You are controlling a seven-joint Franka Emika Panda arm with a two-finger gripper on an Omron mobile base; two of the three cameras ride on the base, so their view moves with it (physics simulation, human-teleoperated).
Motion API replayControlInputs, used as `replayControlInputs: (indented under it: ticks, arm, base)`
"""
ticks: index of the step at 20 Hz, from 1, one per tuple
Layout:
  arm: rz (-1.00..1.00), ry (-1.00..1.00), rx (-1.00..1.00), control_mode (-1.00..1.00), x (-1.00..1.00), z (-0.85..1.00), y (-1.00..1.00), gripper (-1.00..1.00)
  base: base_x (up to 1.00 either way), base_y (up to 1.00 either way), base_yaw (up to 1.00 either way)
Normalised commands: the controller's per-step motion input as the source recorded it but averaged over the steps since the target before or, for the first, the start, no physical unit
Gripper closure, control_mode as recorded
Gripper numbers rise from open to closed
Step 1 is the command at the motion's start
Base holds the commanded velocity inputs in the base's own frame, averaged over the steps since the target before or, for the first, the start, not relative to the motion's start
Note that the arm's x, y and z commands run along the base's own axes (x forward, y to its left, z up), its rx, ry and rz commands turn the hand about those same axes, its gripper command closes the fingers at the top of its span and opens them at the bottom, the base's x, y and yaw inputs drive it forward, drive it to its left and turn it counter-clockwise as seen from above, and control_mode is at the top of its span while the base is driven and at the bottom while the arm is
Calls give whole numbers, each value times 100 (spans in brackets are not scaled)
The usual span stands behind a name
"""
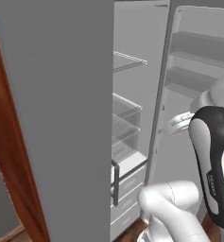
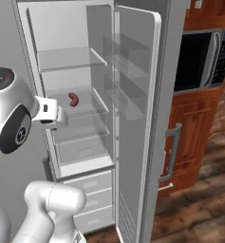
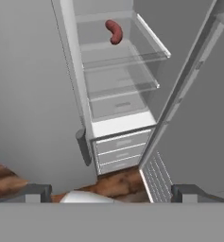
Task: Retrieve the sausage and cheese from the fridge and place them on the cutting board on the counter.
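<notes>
Left base view: the fridge (image 1: pixel 61 118) fills the left half with a plain grey side panel, which hides most of the interior. Clear glass shelves (image 1: pixel 127 61) show from 12 to 3 o'clock of the panel's edge; their contents cannot be made out. The open door (image 1: pixel 189 71) stands at 1 o'clock, its upper corner cut off by the frame. The arm (image 1: pixel 212 165) covers the door's lower part.

Right base view: the fridge compartment is open. The sausage (image 2: pixel 74 99) lies on a middle glass shelf, toward the rear wall. The arm's wrist block (image 2: pixel 50 113) sits just at 8 o'clock of it and hides part of the shelf front. A microwave (image 2: pixel 204 59) at 2 o'clock is cut by the edge.

Hand view: the sausage (image 3: pixel 114 31) lies at 12 o'clock on the shelf — curved, clear of the shelf rim. The claw (image 3: pixel 111 193) stands fully apart, holding nothing; its finger tips (image 3: pixel 35 193) are partly cut off at 6 o'clock. The white drawers (image 3: pixel 120 151) sit below centre.
</notes>
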Motion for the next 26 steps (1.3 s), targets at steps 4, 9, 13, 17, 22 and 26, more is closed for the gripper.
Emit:
replayControlInputs:
  ticks: [4, 9, 13, 17, 22, 26]
  arm:
    - [0, 0, 0, 100, 0, 0, 0, -100]
    - [0, 0, 0, 100, 0, 0, 0, -100]
    - [0, 0, 0, 100, 0, 0, 0, -100]
    - [0, 0, 0, 100, 0, 0, 0, -100]
    - [0, 0, 0, 100, 0, 0, 0, -100]
    - [0, 0, 0, 100, 0, 0, 0, -100]
  base:
    - [53, -2, 17]
    - [56, 0, 19]
    - [45, -1, 16]
    - [47, -19, 12]
    - [87, 0, 9]
    - [91, -4, 9]
